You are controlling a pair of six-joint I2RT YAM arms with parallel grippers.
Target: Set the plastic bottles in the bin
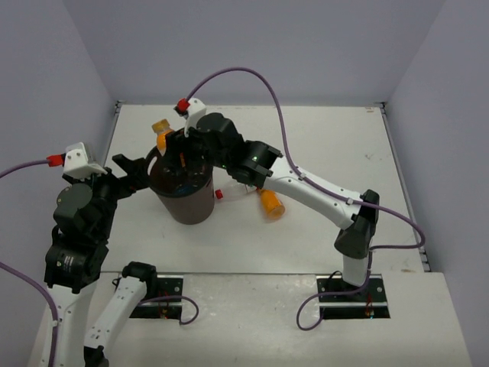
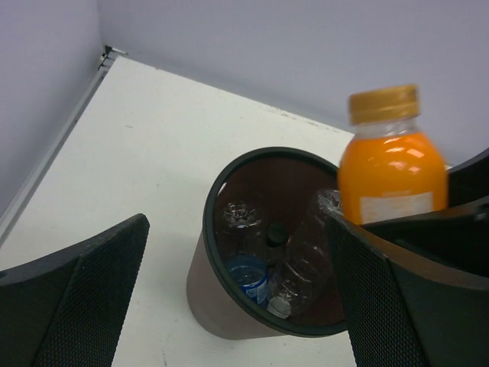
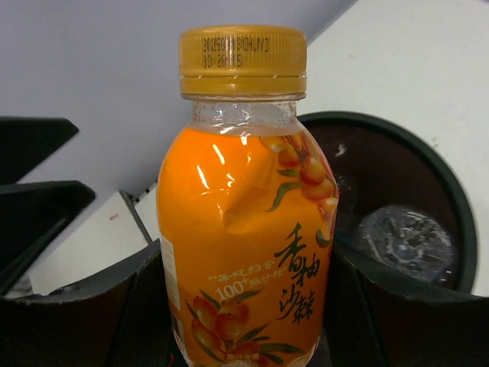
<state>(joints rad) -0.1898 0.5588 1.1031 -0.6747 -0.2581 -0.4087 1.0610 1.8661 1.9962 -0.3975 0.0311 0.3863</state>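
Table [image 1: 328,130] is carrying the brown bin [image 1: 182,202], which is standing upright. Beside its left wall the left claw [image 1: 136,173] is hovering, jaws wide and empty. The right claw [image 3: 248,313] is clamping an orange bottle [image 3: 244,199] above the bin's far rim. Clear bottles [image 2: 302,252] are lying inside the bin, and a second orange bottle [image 1: 271,203] is lying on the table near its right side.

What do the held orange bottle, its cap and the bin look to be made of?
Orange bottle: thin clear glossy plastic, probably; the wall is dented and catches highlights, an orange printed sleeve wrapped round it.
Cap: yellow-gold plastic, it seems, matte with a ribbed skirt.
Bin: dark brown moulded plastic, likely; smooth wall, slight sheen, darker rim.
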